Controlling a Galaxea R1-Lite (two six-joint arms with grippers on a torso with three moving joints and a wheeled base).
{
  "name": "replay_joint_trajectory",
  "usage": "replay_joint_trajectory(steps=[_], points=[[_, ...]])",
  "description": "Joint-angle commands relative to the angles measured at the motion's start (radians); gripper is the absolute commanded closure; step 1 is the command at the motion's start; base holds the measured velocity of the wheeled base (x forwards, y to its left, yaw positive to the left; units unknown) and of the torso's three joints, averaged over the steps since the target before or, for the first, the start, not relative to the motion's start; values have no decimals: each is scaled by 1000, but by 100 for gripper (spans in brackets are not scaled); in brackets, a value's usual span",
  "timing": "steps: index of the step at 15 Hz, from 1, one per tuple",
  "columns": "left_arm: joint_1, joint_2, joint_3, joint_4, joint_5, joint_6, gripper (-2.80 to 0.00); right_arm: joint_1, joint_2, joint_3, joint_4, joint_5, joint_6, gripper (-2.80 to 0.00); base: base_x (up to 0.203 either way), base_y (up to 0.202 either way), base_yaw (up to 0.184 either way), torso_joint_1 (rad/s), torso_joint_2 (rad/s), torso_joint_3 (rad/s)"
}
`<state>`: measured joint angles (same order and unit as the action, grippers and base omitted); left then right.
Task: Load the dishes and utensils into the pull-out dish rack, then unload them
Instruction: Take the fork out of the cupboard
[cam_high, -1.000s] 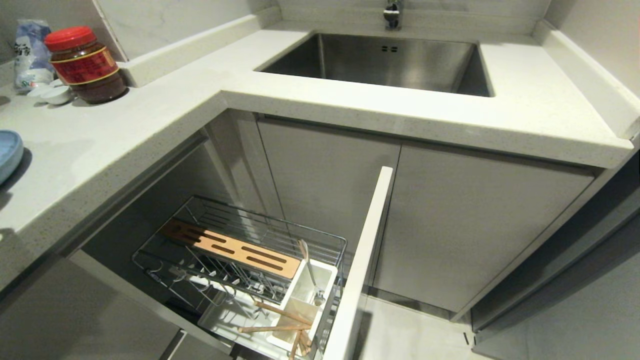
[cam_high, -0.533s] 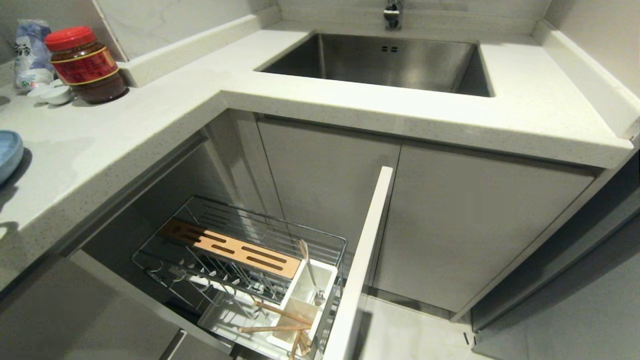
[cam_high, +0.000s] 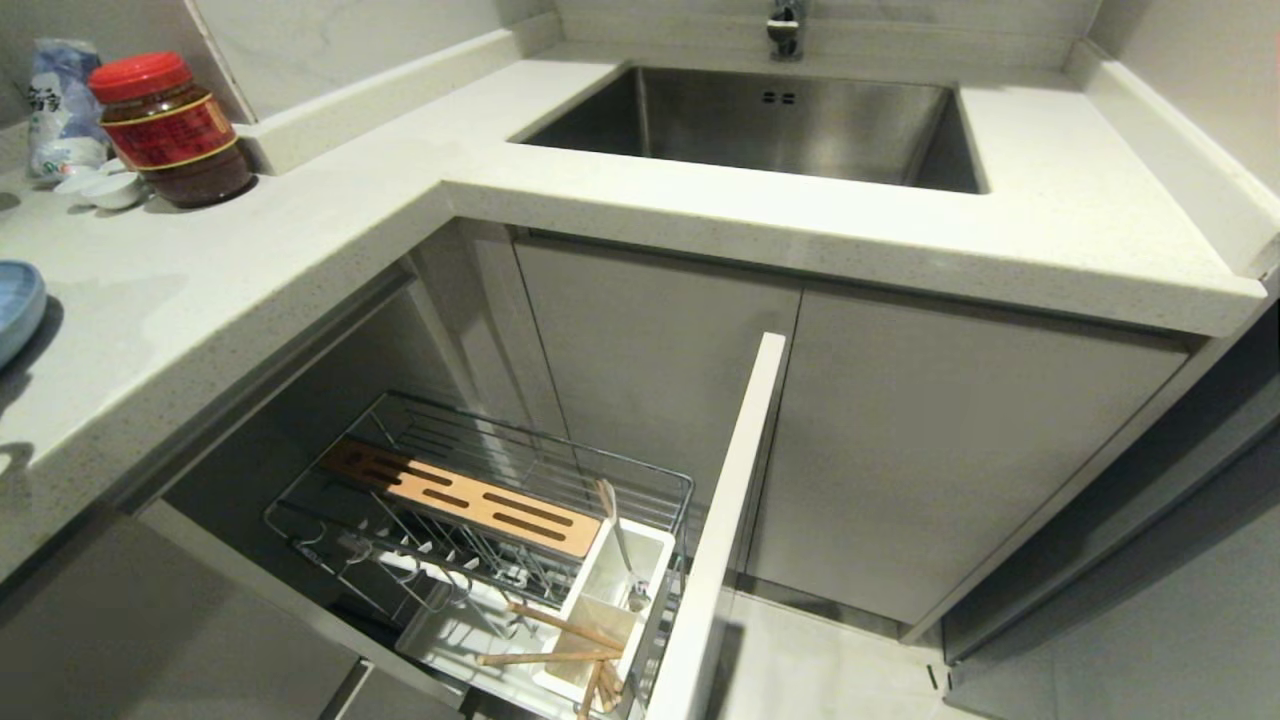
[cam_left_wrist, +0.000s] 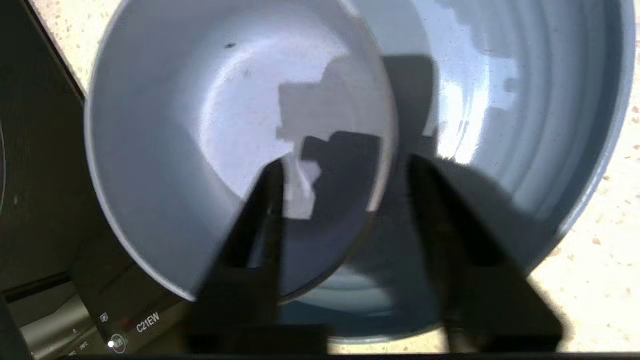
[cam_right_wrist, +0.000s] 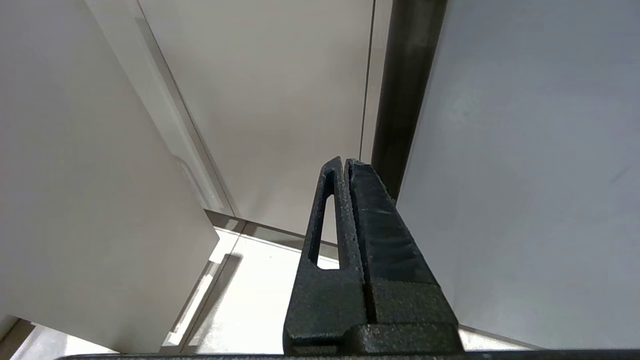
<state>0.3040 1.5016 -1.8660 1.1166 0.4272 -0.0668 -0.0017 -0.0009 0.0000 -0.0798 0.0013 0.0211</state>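
Observation:
In the left wrist view the light blue bowl (cam_left_wrist: 200, 125) lies partly over the light blue plate (cam_left_wrist: 525, 100) on the speckled counter. My left gripper (cam_left_wrist: 345, 165) is open, its jaws astride the bowl's rim, one inside and one outside. In the head view only the plate's edge (cam_high: 15, 310) shows at far left. The pull-out dish rack (cam_high: 400, 420) stands pulled out below, with its wooden bar (cam_high: 470, 497) and white front panel (cam_high: 730, 520). The spoon (cam_high: 620, 545) and the chopsticks (cam_high: 560, 640) sit in its white utensil box (cam_high: 655, 545). My right gripper (cam_right_wrist: 345, 162) is shut and parked by the cabinet fronts.
A red-lidded jar (cam_high: 170, 130), small white dishes (cam_high: 105, 187) and a bag (cam_high: 60, 100) stand at the counter's back left. The steel sink (cam_high: 780, 130) lies ahead. A black cooktop (cam_left_wrist: 40, 200) borders the bowl.
The shadow at the counter's left edge has shifted slightly. Rack, spoon and chopsticks have not moved.

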Motion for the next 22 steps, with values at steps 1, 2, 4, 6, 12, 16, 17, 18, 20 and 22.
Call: replay_joint_trajectory(steps=[1,2,4,6,12,16,17,18,20,22], points=[[0,-15,0,3,2,-3,-280,0,-1,26,-2,0,0,0,0,0,0,0,0,0],[1,-27,-4,-5,2,-6,-280,0,-1,26,0,0,0,0,0,0,0,0,0,0],[1,-64,-2,-36,2,-16,-280,0,-1,26,-2,0,0,0,0,0,0,0,0,0],[0,-121,1,-47,1,-27,-280,0,-1,26,-1,0,0,0,0,0,0,0,0,0],[-50,-341,201,-490,-3,-37,0,0,-1,26,-2,0,0,0,0,0,0,0,0,0],[-206,-420,276,-645,1,-43,0,0,-1,26,-2,0,0,0,0,0,0,0,0,0],[-267,-427,279,-649,1,-65,0,0,-1,26,-2,0,0,0,0,0,0,0,0,0],[-325,-428,278,-655,1,-100,0,0,-1,26,-1,0,0,0,0,0,0,0,0,0],[-436,-424,286,-712,2,-180,0,0,-1,26,-2,0,0,0,0,0,0,0,0,0],[-567,-415,318,-777,5,-257,0,0,-1,26,-2,0,0,0,0,0,0,0,0,0]])
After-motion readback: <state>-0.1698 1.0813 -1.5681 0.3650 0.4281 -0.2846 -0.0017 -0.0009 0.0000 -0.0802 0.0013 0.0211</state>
